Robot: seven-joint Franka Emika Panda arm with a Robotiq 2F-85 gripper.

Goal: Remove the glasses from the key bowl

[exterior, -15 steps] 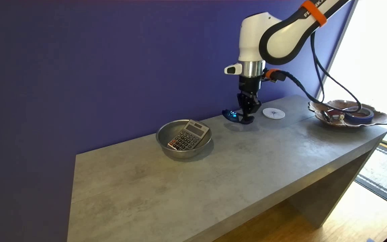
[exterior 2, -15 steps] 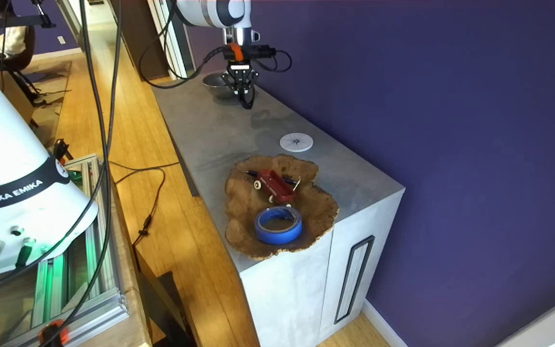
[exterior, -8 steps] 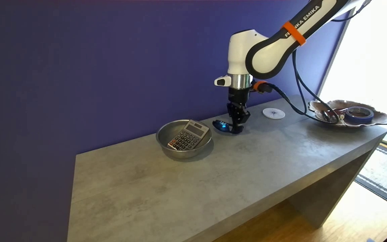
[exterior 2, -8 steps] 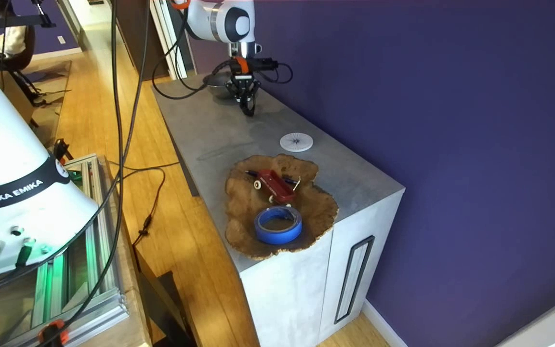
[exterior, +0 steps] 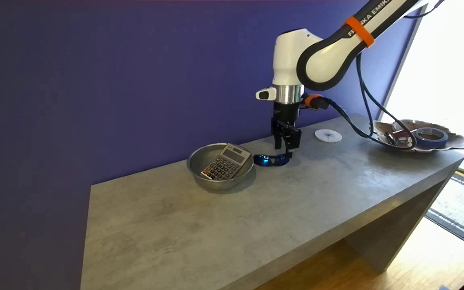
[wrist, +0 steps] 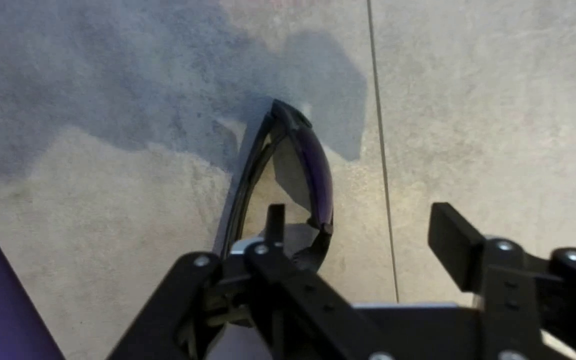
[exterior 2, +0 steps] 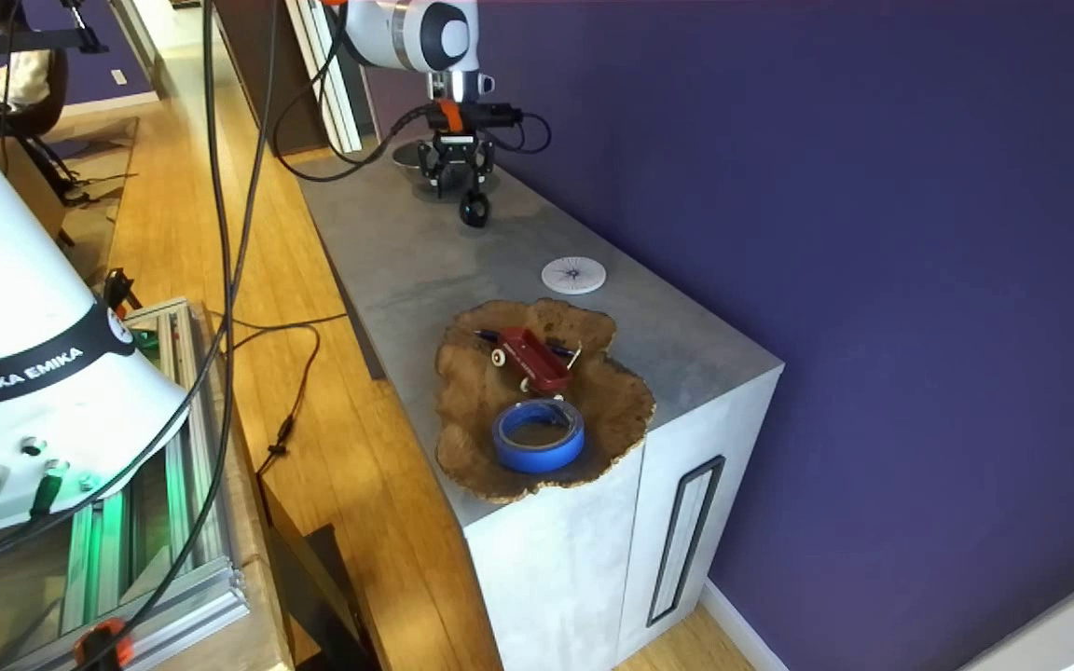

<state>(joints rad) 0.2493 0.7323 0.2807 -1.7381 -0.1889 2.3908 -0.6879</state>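
Note:
The dark, blue-tinted glasses (exterior: pixel 265 160) rest on the grey table beside the metal bowl. In the wrist view the glasses (wrist: pixel 320 175) lie with lens side and temple in a narrow loop, their near end behind my left finger (wrist: pixel 274 225). My gripper (wrist: pixel 360 235) stands open, only tabletop showing in the middle of its jaws. Whether that finger touches the frame I cannot tell. In an exterior view the gripper (exterior: pixel 285 148) is just above the glasses. The key bowl (exterior 2: pixel 612 401), brown and wavy-rimmed, sits at the far end of the table, away from the gripper.
A grey metal bowl (exterior: pixel 204 182) holding a calculator (exterior: pixel 227 162) stands close to the glasses. A white disc (exterior 2: pixel 574 275) lies between gripper and key bowl. Blue tape (exterior 2: pixel 537 457) and a red toy wagon (exterior 2: pixel 535 362) are in the key bowl. A purple wall (exterior: pixel 135 80) borders the table.
The gripper has come down and toward the metal bowl with the glasses, its jaws have opened, and the glasses now lie on the table. It has risen slightly over the last half second.

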